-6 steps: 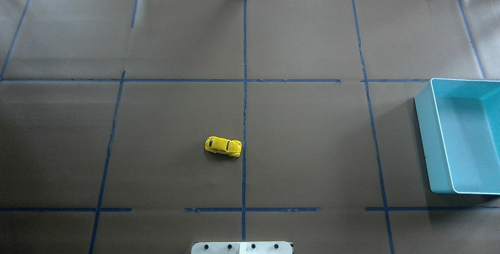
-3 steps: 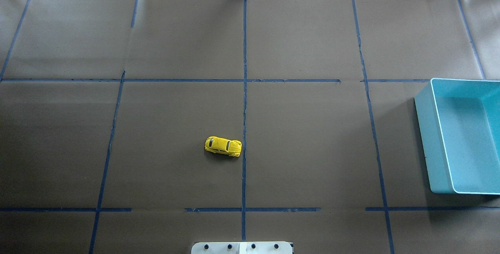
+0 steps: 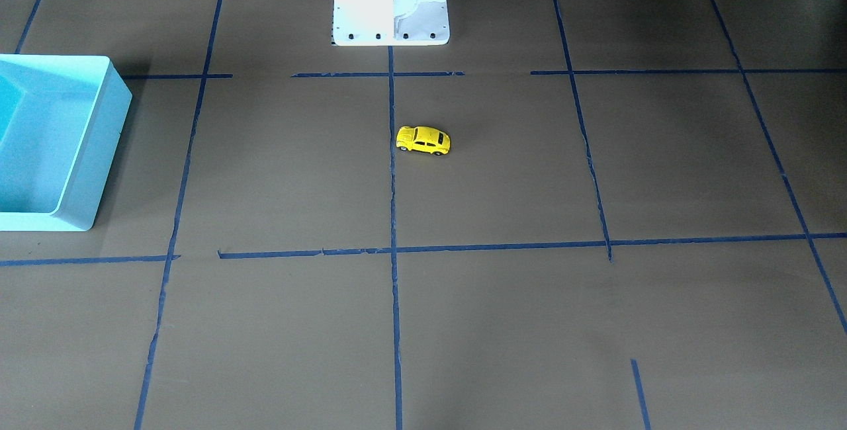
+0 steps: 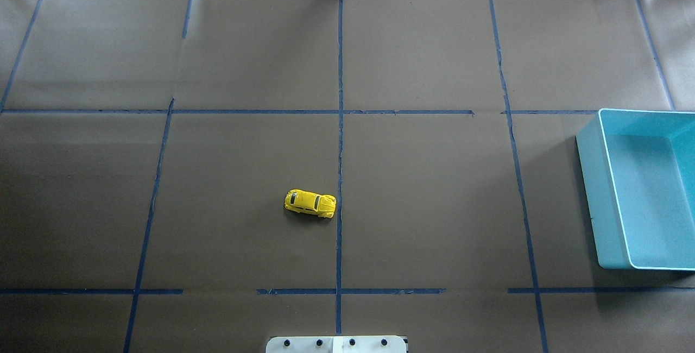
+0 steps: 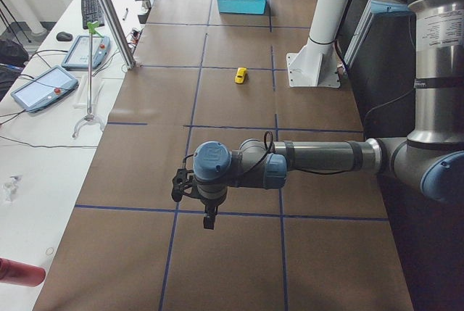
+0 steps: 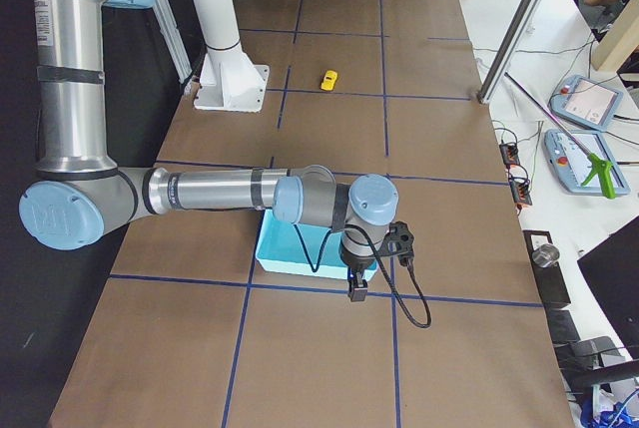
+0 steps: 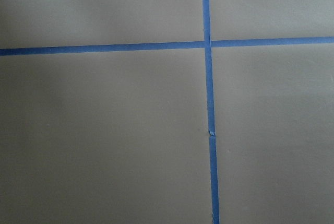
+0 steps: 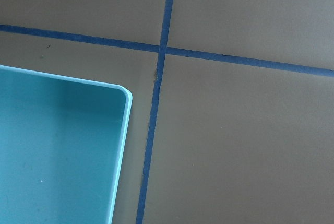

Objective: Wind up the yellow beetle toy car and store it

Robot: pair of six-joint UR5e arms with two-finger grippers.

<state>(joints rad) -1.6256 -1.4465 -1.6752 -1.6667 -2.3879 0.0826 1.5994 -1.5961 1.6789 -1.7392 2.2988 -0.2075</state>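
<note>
No movement since the earlier frames. One yellow toy car (image 4: 310, 203) standing on its wheels near the middle of the bench (image 4: 434, 206), just beside the centre tape line and well apart from the one turquoise bin (image 4: 592, 195), likely set in open space for easy reach before winding. Two arms parked at opposite bench ends, left end effector (image 5: 209, 218) above bare bench, right end effector (image 6: 356, 288) by the bin's corner; fingers apart or together impossible to tell.

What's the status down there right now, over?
Grippers open or shut unclear: left gripper over the table, right gripper by the turquoise bin. The yellow beetle toy car on its wheels mid-table, untouched. Nothing between car and bin.
</note>
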